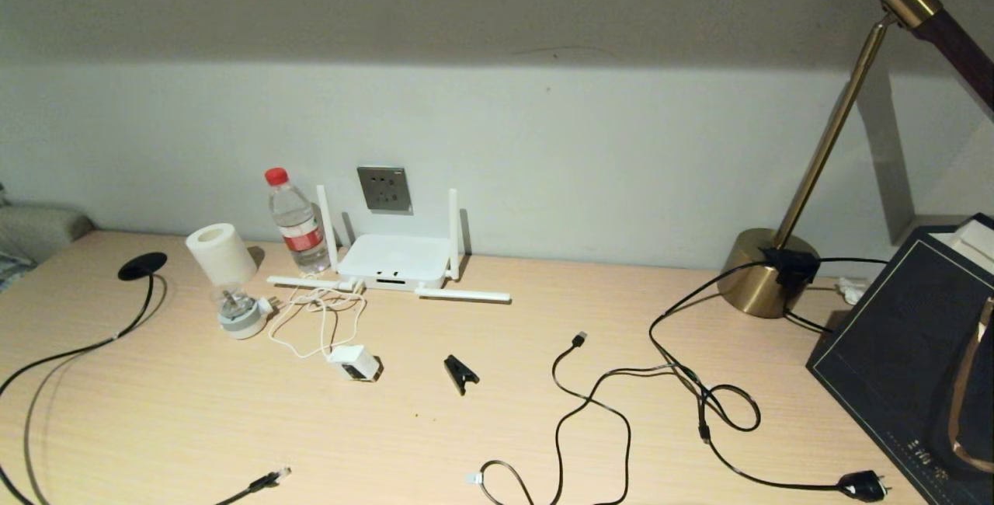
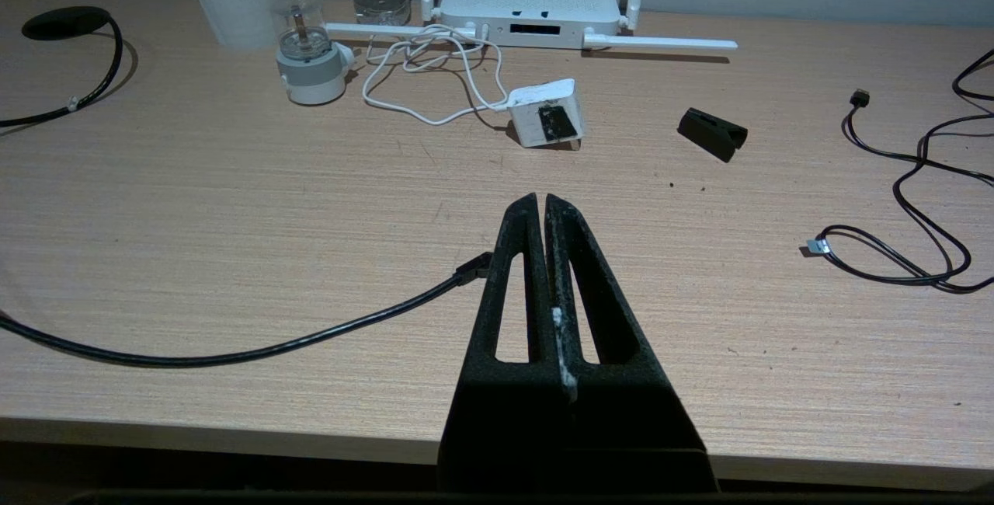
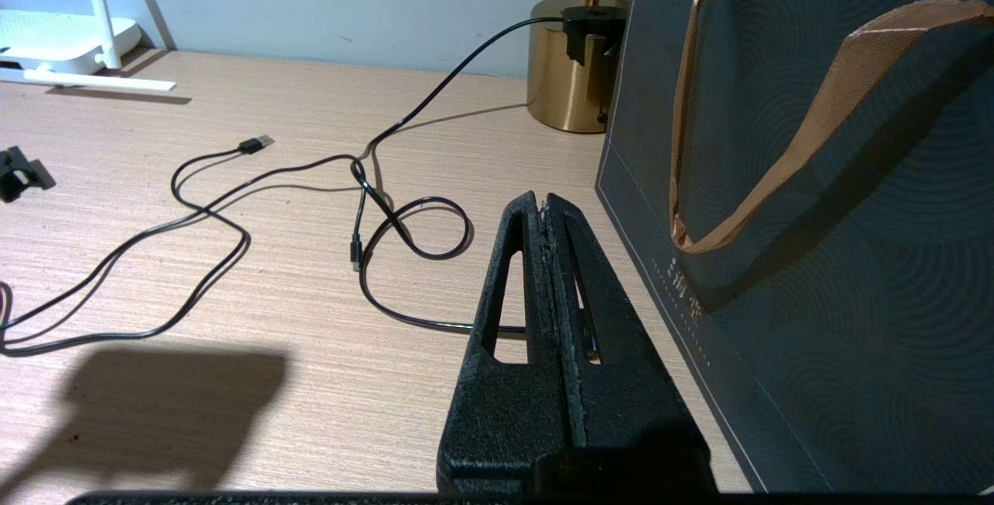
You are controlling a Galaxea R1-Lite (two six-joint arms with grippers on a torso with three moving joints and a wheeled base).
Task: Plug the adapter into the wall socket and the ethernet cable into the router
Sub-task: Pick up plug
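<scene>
The white adapter (image 1: pixel 355 363) (image 2: pixel 548 112) lies on the desk on its thin white cord, in front of the white router (image 1: pixel 394 260) (image 2: pixel 530 11). The router stands against the wall under the grey wall socket (image 1: pixel 384 189). The black ethernet cable (image 1: pixel 260 482) (image 2: pixel 256 350) runs in from the left, its connector lying near the front edge. My left gripper (image 2: pixel 541 199) hovers shut over the front edge, its fingers covering the connector's tip. My right gripper (image 3: pixel 540 198) hangs shut and holds nothing, beside the dark paper bag. Neither arm shows in the head view.
A white paper roll, a small clear-topped plug-in device (image 1: pixel 229 278) and a water bottle (image 1: pixel 297 220) stand left of the router. A black clip (image 1: pixel 460 372), a black USB cable (image 1: pixel 578 339), and a black cable with a chunky plug (image 1: pixel 862 484) lie mid-desk. A brass lamp base (image 1: pixel 765 272) and dark bag (image 1: pixel 916 350) stand right.
</scene>
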